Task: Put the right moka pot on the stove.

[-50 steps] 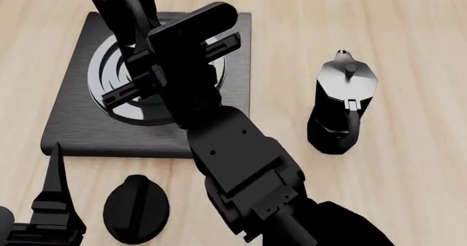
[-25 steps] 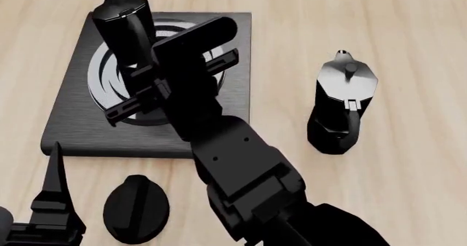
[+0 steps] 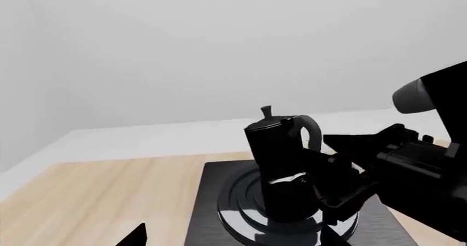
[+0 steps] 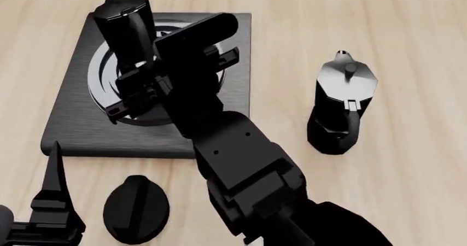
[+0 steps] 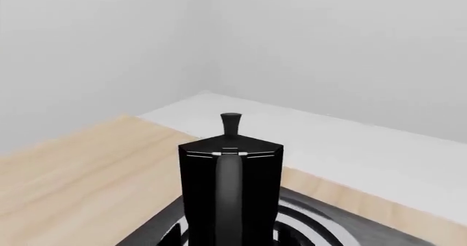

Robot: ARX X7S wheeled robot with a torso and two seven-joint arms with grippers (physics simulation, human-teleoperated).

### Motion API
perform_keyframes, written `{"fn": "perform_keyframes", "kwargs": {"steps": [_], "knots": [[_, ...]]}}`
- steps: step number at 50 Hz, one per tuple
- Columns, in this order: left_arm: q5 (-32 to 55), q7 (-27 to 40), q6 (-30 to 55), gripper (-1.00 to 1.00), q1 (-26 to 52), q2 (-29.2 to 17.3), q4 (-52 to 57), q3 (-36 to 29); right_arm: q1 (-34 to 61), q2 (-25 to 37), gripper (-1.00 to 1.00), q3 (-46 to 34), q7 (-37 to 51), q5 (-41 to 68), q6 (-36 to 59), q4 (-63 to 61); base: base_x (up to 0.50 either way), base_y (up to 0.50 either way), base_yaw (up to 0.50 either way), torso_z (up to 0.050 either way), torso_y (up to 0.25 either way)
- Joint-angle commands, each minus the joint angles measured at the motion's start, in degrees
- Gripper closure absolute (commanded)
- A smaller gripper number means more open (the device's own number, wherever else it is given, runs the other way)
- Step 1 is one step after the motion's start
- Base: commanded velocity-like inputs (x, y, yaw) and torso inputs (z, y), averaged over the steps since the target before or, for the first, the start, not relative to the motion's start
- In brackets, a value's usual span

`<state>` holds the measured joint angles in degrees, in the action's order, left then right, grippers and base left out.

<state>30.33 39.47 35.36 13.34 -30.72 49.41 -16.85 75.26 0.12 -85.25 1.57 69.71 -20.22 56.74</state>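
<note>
One black moka pot stands upright on the grey ring burner of the stove. It also shows in the left wrist view and the right wrist view, handle toward the right wrist camera. My right gripper sits at the pot's lower body with a jaw on each side, open by a thin gap. The second, identical moka pot stands on the table to the right of the stove. My left gripper is open and empty at the near left.
A separate round black knob lies on the wooden table in front of the stove, beside my left gripper. My right forearm crosses the stove's near right corner. The table's far edge runs just behind the stove.
The pot in my right gripper came down onto the burner and has stayed still since. The jaws have eased slightly apart. The other pot and my left arm have not moved.
</note>
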Motion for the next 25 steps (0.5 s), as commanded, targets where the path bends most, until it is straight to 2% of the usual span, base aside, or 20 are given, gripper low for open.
{"fn": "perform_keyframes", "kwargs": {"steps": [1, 7, 14, 25], "knots": [[-0.2, 0.3, 0.1, -1.00, 0.2, -0.1, -0.3, -0.3, -1.1, 4.2, -1.00, -3.6, 3.3, 1.1, 2.1, -7.0, 0.00, 0.00, 0.00, 0.000, 0.000], [-0.3, 0.6, 0.4, -1.00, 0.4, -0.2, -0.2, -0.4, 0.0, 13.0, -1.00, -4.9, 11.9, -0.8, 2.7, -23.5, 0.00, 0.00, 0.00, 0.000, 0.000], [-0.5, 0.7, 0.2, -1.00, 0.4, -0.1, -0.6, -0.5, 0.8, 19.8, -1.00, -5.7, 18.3, -2.4, 3.1, -36.2, 0.00, 0.00, 0.00, 0.000, 0.000], [-0.3, 1.3, 0.6, -1.00, 0.6, -0.1, -0.7, -0.4, 1.4, 33.8, -1.00, -7.1, 29.8, -6.5, 3.2, -60.1, 0.00, 0.00, 0.00, 0.000, 0.000]]}}
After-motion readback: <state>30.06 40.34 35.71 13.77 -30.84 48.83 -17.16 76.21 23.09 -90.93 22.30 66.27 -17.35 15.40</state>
